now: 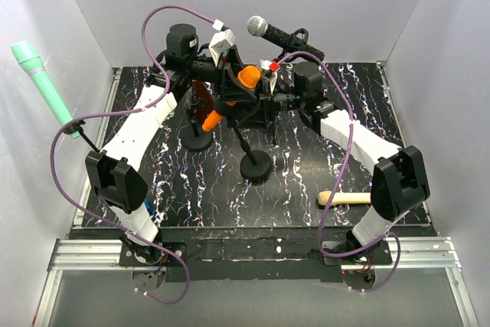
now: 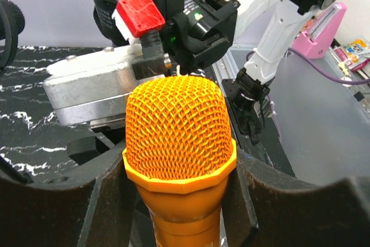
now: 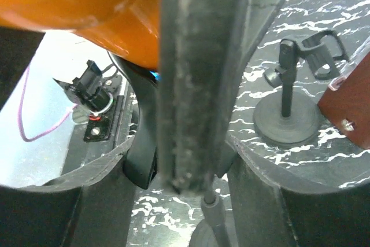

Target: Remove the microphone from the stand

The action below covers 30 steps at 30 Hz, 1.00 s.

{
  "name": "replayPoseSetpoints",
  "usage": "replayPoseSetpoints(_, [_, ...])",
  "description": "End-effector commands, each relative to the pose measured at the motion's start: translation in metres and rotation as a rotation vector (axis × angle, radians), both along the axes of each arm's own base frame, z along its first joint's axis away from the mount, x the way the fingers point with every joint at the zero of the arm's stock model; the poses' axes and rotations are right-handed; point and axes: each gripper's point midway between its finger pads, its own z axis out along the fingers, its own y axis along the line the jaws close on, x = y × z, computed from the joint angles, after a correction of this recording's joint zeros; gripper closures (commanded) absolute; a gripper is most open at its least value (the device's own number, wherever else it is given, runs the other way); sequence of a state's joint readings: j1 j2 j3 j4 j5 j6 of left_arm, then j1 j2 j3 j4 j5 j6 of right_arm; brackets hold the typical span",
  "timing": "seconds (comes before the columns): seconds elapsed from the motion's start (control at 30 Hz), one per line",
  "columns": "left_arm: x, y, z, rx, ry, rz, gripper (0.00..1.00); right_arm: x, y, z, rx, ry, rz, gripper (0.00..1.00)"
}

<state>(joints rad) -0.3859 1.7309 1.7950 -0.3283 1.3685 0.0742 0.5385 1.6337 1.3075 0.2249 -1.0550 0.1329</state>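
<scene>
An orange microphone (image 1: 246, 76) with a mesh head sits tilted in the clip of a black stand (image 1: 256, 166) at the table's middle. My left gripper (image 1: 232, 88) is shut on the microphone's body just under the head; in the left wrist view the head (image 2: 179, 128) fills the space between my dark fingers (image 2: 69, 206). My right gripper (image 1: 260, 103) is closing on the stand's upper black part (image 3: 193, 73), with the orange body (image 3: 81, 4) just above and to the left.
A teal microphone (image 1: 42, 86) stands at the left wall and a black one (image 1: 279, 34) at the back. A second stand base (image 1: 197, 140) sits left of centre. A cream stick (image 1: 344, 197) lies front right. An empty clip stand (image 3: 287, 121) shows nearby.
</scene>
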Motion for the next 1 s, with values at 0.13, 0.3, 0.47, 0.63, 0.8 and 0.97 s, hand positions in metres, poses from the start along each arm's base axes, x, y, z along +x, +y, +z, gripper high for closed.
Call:
replayPoseSetpoints(0.13, [-0.005,0.004,0.022,-0.029,-0.095,0.021,1.00,-0.008,0.003,0.011,0.025,-0.056,0.064,0.98])
replayPoseSetpoints(0.3, [-0.004,0.004,0.025,-0.027,-0.107,0.033,1.00,-0.011,-0.002,0.008,0.022,-0.063,0.027,0.99])
replayPoseSetpoints(0.47, [-0.008,0.005,0.025,-0.026,-0.081,0.001,1.00,-0.006,-0.005,0.017,0.028,-0.093,-0.023,0.49])
replayPoseSetpoints(0.63, [-0.016,0.008,0.029,-0.035,-0.040,-0.078,1.00,0.000,-0.011,0.036,0.048,-0.155,-0.030,0.18])
replayPoseSetpoints(0.8, [-0.025,0.011,0.021,-0.027,0.040,-0.147,1.00,-0.003,-0.011,0.044,0.070,-0.203,0.010,0.15])
replayPoseSetpoints(0.97, [-0.031,0.013,0.020,-0.021,0.088,-0.195,1.00,0.000,-0.007,0.046,0.092,-0.219,0.034,0.14])
